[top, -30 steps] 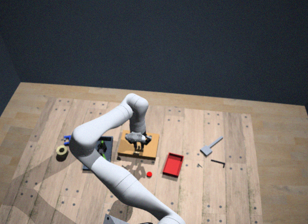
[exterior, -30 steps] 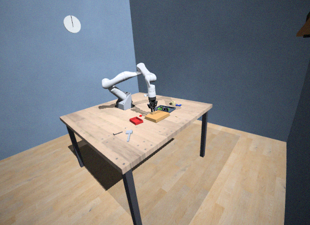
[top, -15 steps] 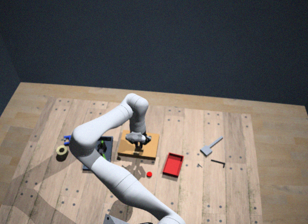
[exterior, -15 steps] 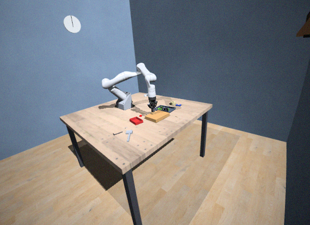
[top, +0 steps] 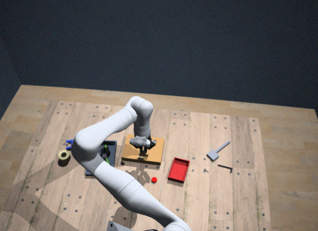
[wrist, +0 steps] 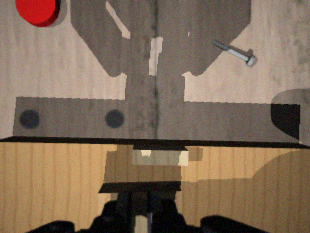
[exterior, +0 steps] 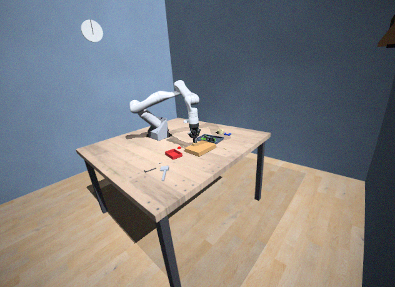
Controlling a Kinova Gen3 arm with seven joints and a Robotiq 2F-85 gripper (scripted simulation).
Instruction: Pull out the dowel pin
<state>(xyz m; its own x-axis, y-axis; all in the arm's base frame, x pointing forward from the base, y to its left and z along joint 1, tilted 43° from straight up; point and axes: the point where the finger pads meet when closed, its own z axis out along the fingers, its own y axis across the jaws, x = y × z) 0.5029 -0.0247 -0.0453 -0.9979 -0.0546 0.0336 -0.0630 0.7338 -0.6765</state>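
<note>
My gripper [top: 143, 153] [exterior: 194, 142] [wrist: 139, 208] points down over the front part of the orange-brown bench board [top: 156, 146] [exterior: 204, 147] [wrist: 247, 197], its fingers nearly together. The pale dowel pin [wrist: 141, 225] shows upright between them in the wrist view; they are shut on it. Small wooden pieces sit below the fingers. A pale one [wrist: 170, 158] lies at the board's front edge. Fingers and shadow hide much of the block, so I cannot tell block from stop clearly, nor see anything loose between them. The green-and-black spring clamp [top: 105, 152] [exterior: 209, 137] lies in the dark tray, away from the board.
The dark tray [top: 115, 149] is left of the board. A red tray [top: 178, 170] [exterior: 174, 154], red disc [top: 154, 179] [wrist: 37, 11], bolt [wrist: 234, 52], hammer-shaped tool [top: 213, 155], black hex key [top: 225, 166], tape roll [top: 64, 154] and blue bracket [top: 67, 144] lie around.
</note>
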